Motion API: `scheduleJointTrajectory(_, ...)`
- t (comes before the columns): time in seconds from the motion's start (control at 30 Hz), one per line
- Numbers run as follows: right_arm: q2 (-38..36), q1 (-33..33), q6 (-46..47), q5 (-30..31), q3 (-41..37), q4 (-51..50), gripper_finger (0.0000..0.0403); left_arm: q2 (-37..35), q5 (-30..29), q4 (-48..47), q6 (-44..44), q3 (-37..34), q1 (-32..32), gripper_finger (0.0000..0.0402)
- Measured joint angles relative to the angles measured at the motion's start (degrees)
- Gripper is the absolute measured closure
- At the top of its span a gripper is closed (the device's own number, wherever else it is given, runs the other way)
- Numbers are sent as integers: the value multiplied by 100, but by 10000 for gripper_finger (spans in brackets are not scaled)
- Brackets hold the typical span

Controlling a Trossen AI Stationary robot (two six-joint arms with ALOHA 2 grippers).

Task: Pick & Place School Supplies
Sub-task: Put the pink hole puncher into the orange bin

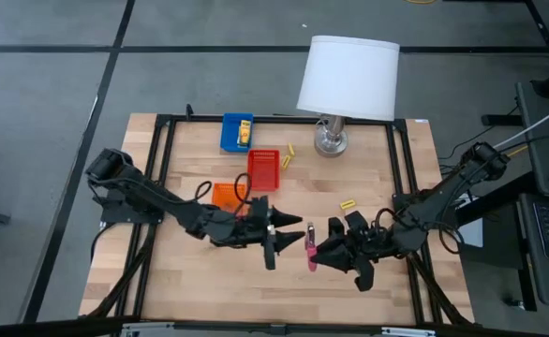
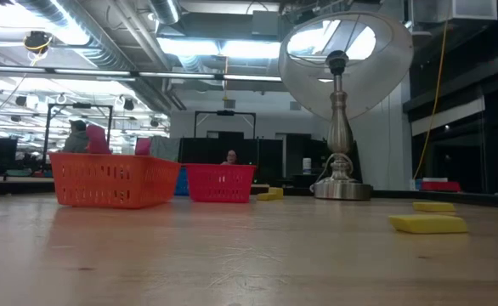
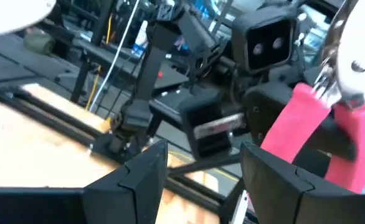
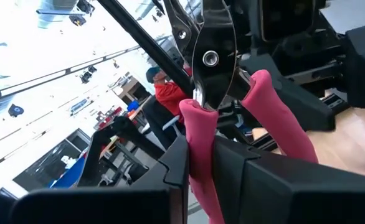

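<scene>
Right tool (image 1: pixel 323 253) clamped on the pink-handled pliers (image 1: pixel 311 247) — fingers pressed against one pink grip in the right wrist view, metal head (image 4: pixel 210 56) pointing up and away past the fingers. Held above the counter (image 1: pixel 209 290), well in front of the lamp (image 1: pixel 347 80), toward the near edge.

Left tool (image 1: pixel 279 229) just beside the pliers on the far side from the right arm, nose to nose with the right tool. Fingers (image 3: pixel 139 177) spread apart with nothing between them; the pliers' pink grips seen just beyond, hanging from the shiny head (left wrist view).

Elsewhere, taking the lamp as the mark:
- blue tray (image 1: pixel 237 131) to its left, near the counter's far edge, with a yellow-orange packet (image 1: pixel 244 132) lying in it
- red tray (image 1: pixel 264 169) in front and left of the lamp base
- orange tray (image 1: pixel 228 196) further left and nearer, partly under the left arm
- two small yellow stubs (image 1: pixel 289 155) between the red tray and the lamp base
- another yellow piece (image 1: pixel 348 204) on bare wood in front of the lamp, not far behind the right tool
</scene>
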Motion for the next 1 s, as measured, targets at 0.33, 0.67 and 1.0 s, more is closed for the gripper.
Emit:
scheduleJointTrajectory(0.33,0,0,9,156,0,43,362,109,37,-76,192,204,105,205)
scheduleJointTrajectory(0.67,2,55,87,170,0,110,362,-30,-22,-1127,221,204,-59,202)
scheduleJointTrajectory(1.0,2,179,109,301,0,126,362,-62,372,-665,393,204,-284,190)
